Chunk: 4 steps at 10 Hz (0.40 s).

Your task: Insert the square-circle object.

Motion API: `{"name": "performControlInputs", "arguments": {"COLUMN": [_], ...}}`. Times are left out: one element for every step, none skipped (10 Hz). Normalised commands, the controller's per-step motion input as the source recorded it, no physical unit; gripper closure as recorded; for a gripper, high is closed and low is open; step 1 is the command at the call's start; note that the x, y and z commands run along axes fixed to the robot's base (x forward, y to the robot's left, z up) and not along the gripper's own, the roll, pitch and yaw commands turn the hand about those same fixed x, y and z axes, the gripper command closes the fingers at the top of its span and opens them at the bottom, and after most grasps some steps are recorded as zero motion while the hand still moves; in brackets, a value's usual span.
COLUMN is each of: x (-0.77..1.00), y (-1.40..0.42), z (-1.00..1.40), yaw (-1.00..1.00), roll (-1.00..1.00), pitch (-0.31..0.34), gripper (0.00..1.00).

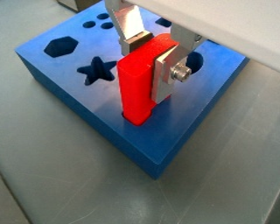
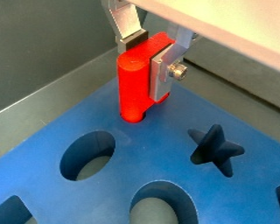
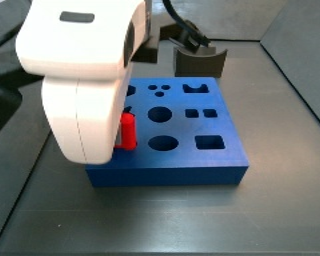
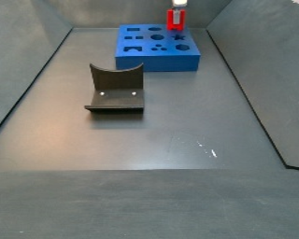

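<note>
Square-circle object [image 1: 137, 83], clamped by the pincer [image 1: 154, 59], stands on blue block [image 1: 73, 83], grey floor [image 4: 152, 140].

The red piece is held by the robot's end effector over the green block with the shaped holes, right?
Not quite: the block with the shaped holes is blue, not green, as both wrist views show. The rest holds: the end effector grips the red piece upright, its lower end at the block's top.
</note>
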Motion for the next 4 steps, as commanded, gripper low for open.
{"name": "performControlInputs", "arguments": {"x": [0.12, 0.00, 0.00, 0.00], "y": [0.00, 0.09, 0.00, 0.00], "z": [-1.00, -0.50, 0.00, 0.00], "yaw": [-0.17, -0.12, 0.00, 0.00], "roll": [0.01, -0.03, -0.02, 0.00], "pitch": [0.000, -0.066, -0.060, 0.000], "gripper": [1.00, 1.00, 1.00, 1.00]}}
